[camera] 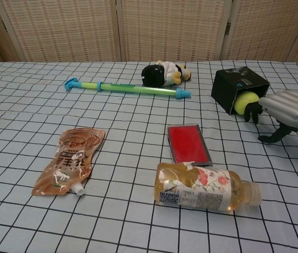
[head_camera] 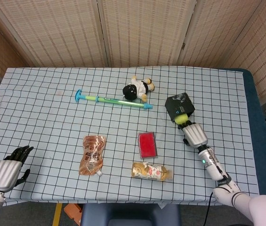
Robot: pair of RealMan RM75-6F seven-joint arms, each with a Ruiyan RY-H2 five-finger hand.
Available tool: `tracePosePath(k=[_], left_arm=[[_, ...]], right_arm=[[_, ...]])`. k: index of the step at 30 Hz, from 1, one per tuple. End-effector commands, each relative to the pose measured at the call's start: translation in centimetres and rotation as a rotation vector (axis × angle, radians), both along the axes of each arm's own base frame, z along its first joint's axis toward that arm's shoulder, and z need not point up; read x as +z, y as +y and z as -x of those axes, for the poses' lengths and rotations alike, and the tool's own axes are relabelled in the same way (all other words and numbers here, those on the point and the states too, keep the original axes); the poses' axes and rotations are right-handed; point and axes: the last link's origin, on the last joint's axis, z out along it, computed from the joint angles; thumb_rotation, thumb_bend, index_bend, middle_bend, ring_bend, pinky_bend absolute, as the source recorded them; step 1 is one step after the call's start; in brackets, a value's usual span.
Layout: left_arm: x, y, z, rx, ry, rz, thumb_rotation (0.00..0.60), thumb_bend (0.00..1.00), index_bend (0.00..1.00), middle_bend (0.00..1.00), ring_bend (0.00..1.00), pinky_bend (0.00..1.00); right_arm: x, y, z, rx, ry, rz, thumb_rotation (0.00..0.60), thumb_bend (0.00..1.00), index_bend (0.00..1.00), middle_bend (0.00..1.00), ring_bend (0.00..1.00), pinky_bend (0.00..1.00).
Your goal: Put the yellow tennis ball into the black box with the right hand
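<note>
The yellow tennis ball (head_camera: 180, 117) (camera: 243, 101) sits in the open side of the black box (head_camera: 178, 104) (camera: 232, 83), which lies on its side at the right of the table. My right hand (head_camera: 194, 134) (camera: 286, 107) is just in front of the ball. Its fingertips (camera: 253, 112) are at the ball's edge and the thumb is spread away toward the table, so it grips nothing. My left hand (head_camera: 9, 168) rests at the near left corner, holding nothing, with its fingers apart.
A plush toy (head_camera: 138, 88) and a green-blue stick (head_camera: 114, 100) lie behind the middle. A red case (head_camera: 147, 144), a drink bottle (head_camera: 151, 171) and a brown pouch (head_camera: 92, 154) lie in front. The table's right edge (head_camera: 257, 141) is near my right arm.
</note>
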Motion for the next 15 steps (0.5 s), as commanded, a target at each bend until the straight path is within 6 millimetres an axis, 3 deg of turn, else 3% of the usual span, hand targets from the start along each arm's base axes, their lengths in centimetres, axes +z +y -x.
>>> tracePosePath(k=[1,7,15], left_arm=[[0.0,-0.01,-0.01,0.0,-0.001,0.0,0.6,0.41,0.11,0.1,0.11,0.41],[-0.01,-0.02,0.0,0.0,-0.001,0.001,0.6,0.41,0.11,0.1,0.11,0.41],[-0.01,-0.01,-0.02,0.0,-0.003,0.0,0.6,0.41,0.11,0.1,0.11,0.41]], right_arm=[[-0.06,0.05,-0.11,0.003,-0.013,-0.012,0.6,0.11,0.19,0.26,0.14,0.41],[-0.06,0.12,-0.27,0.006,-0.039,-0.026,0.6,0.1,0.0,0.12,0.02,0.33],[0.16,0.19,-0.22,0.009,-0.05,-0.027,0.6,0.1,0.0,0.03,0.0,0.33]])
